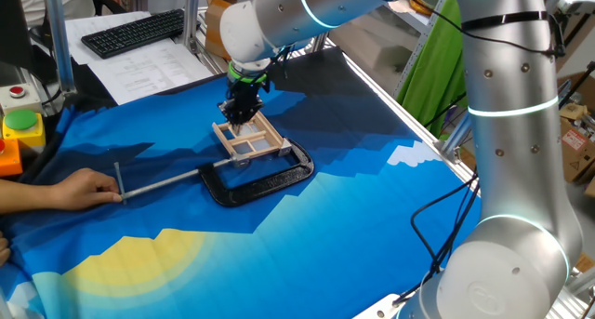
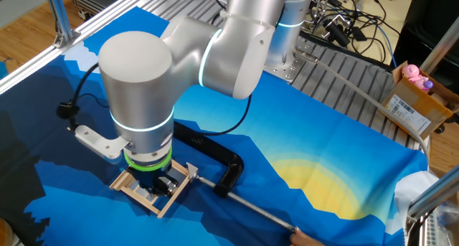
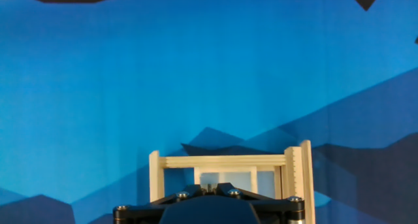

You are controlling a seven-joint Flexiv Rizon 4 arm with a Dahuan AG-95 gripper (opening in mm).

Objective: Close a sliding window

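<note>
The sliding window (image 1: 249,139) is a small tan wooden frame with cross bars and greyish panes, lying flat on the blue cloth. It also shows in the other fixed view (image 2: 152,194) and at the bottom of the hand view (image 3: 225,162). My gripper (image 1: 243,115) points straight down onto the window's far part, fingertips at or touching the sash. In the hand view the gripper (image 3: 208,187) has its jaws drawn together over a pane with only a thin sliver between them. In the other fixed view the gripper (image 2: 164,184) is largely hidden by the arm.
A black C-clamp (image 1: 263,180) with a long metal rod (image 1: 160,182) lies against the window's near side. A person's hand (image 1: 76,189) holds the rod's end at the left. A keyboard (image 1: 135,31) and papers lie beyond the cloth, and button boxes (image 1: 20,124) stand at the far left.
</note>
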